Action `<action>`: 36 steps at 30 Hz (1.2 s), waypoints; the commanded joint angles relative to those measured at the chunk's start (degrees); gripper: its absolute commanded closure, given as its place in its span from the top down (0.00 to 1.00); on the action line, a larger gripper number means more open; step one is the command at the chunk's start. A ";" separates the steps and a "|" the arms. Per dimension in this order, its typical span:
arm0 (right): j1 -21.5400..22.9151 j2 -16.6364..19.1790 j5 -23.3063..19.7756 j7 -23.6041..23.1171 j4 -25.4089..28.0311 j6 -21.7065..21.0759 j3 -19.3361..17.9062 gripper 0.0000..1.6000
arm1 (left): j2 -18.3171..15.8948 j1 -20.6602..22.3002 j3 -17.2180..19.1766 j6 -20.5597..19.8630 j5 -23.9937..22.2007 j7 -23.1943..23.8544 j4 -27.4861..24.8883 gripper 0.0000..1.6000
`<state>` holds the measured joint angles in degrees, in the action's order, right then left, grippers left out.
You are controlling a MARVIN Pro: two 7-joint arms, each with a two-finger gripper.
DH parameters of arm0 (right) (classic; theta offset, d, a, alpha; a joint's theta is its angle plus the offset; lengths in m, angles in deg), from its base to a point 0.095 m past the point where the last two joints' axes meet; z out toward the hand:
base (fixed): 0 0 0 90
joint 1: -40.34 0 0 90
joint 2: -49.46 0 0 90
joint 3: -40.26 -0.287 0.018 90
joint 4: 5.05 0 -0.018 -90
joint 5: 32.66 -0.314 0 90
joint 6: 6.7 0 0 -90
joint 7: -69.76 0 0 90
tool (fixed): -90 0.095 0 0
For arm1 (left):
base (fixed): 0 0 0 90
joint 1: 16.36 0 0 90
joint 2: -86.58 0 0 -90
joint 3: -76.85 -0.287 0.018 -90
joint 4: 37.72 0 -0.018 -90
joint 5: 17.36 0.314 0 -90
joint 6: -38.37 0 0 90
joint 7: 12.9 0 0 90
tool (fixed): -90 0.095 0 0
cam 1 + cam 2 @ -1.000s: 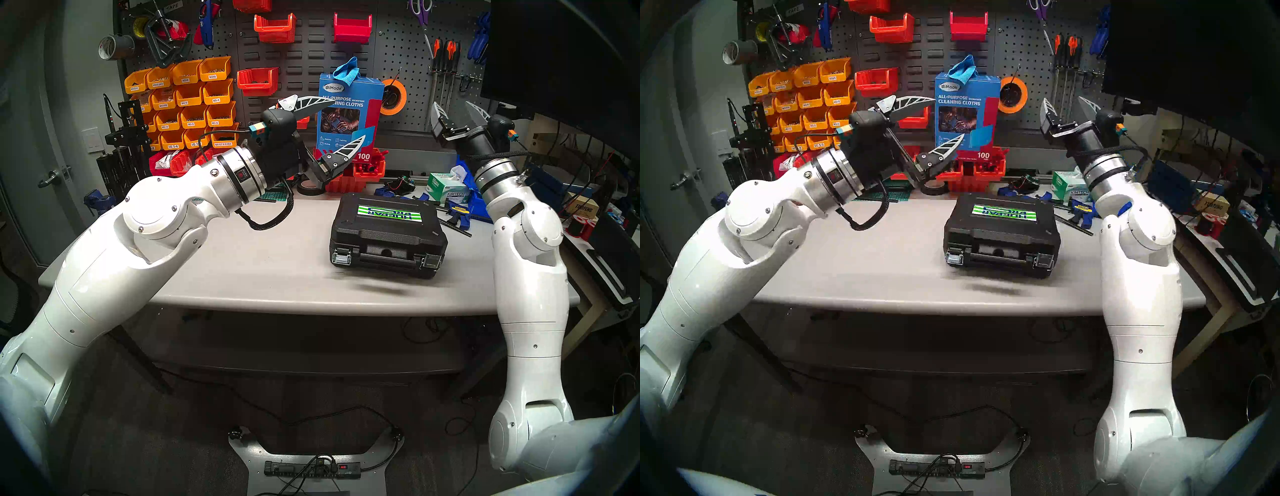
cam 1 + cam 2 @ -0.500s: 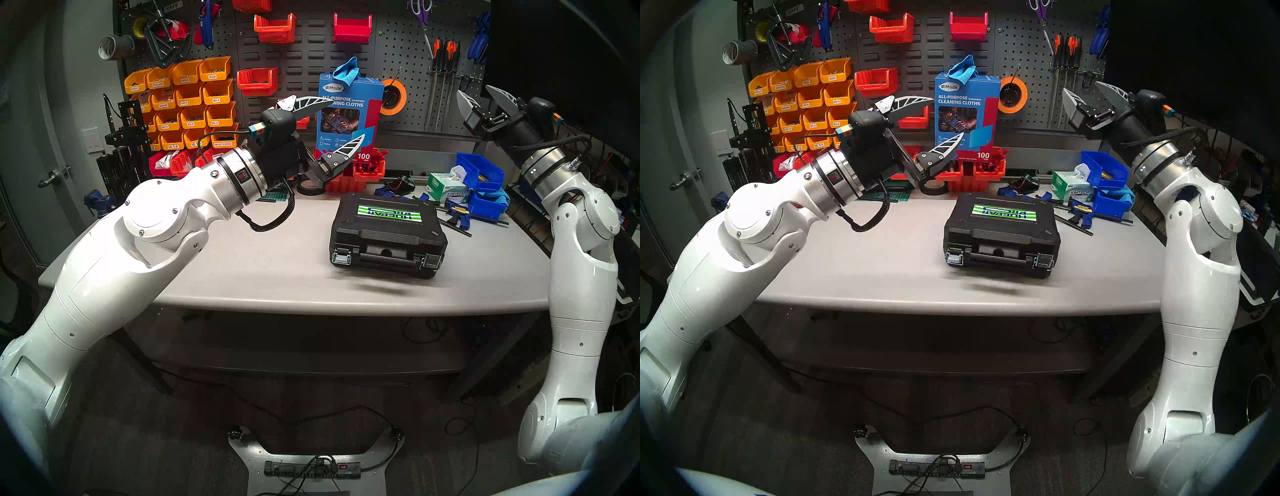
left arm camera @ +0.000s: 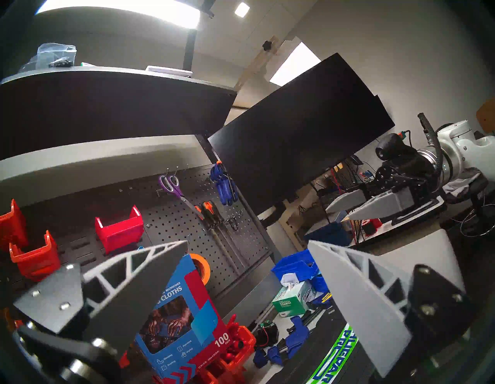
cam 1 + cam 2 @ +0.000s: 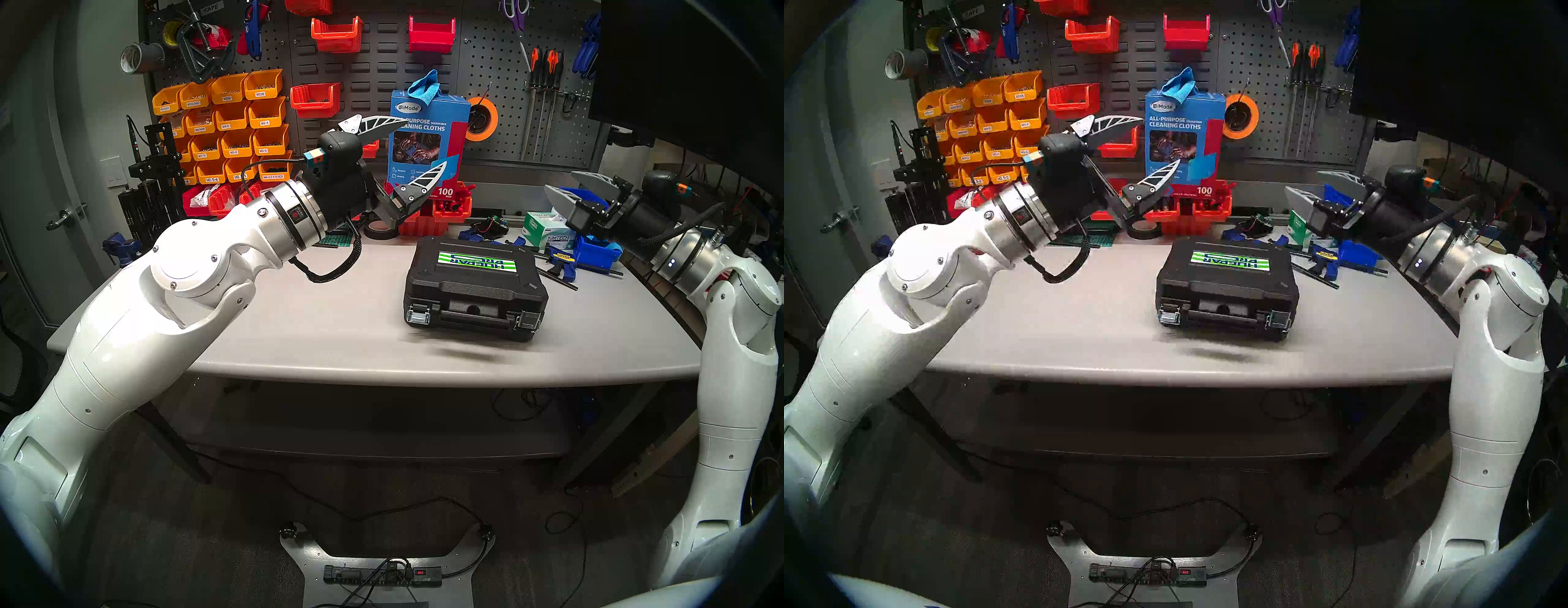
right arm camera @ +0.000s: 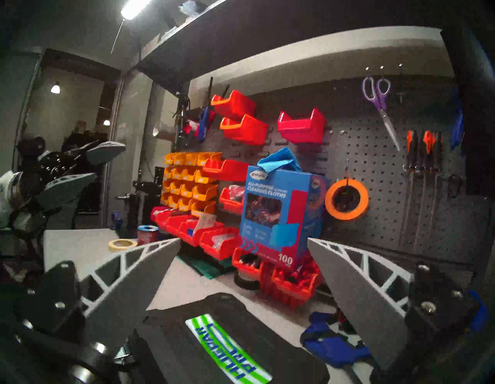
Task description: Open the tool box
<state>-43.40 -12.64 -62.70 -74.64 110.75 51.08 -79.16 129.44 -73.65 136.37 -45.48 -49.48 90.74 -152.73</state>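
Observation:
The tool box [image 4: 475,288] is a black textured case with a green, white and blue label, lying flat and closed on the grey table [image 4: 318,339], handle toward me. Its two silver latches [image 4: 418,316] [image 4: 529,320] lie flat against its front. My left gripper [image 4: 426,142] is open and empty, raised behind and to the left of the case. My right gripper [image 4: 560,181] is open and empty too, raised well above the table's back right corner with its fingers pointing left. The right wrist view shows the case's lid [image 5: 214,335] just below its fingers.
A blue cleaning-cloth box [image 4: 428,136] and red bins [image 4: 449,208] stand behind the case. A tissue box [image 4: 547,231], blue bins [image 4: 594,250] and a blue clamp [image 4: 560,263] crowd the back right. A tape roll [image 4: 379,229] lies under my left gripper.
My right arm swung outward to the right and brought its gripper down from the pegboard height to above the blue bins. The left arm and the case stayed put.

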 commanded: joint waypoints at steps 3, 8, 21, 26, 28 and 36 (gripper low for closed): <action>-7.80 2.57 2.44 -8.73 4.39 -8.39 -3.79 1.00 | -0.26 0.37 0.62 0.21 -0.04 -0.21 -0.43 1.00; -11.93 4.31 4.09 -14.64 6.62 -9.58 -5.45 1.00 | -0.31 0.38 0.57 0.22 -0.05 -0.31 -0.45 1.00; -19.98 10.90 11.21 -15.02 10.06 -3.60 -7.99 1.00 | -0.40 0.41 0.41 0.24 -0.05 -0.55 -0.47 1.00; -23.17 12.55 16.50 -18.89 10.50 0.97 -9.60 1.00 | -0.47 0.41 0.41 0.26 -0.08 -0.61 -0.53 1.00; -25.42 13.26 18.62 -21.87 10.83 3.92 -10.97 1.00 | -0.51 0.41 0.42 0.27 -0.09 -0.63 -0.55 1.00; -27.74 16.75 25.11 -28.04 11.50 11.21 -12.48 1.00 | -0.62 0.42 0.41 0.31 -0.16 -0.68 -0.62 1.00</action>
<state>-67.93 -0.77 -42.54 -98.31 121.32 56.68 -90.53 128.95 -73.65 136.29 -45.37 -49.54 90.01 -152.98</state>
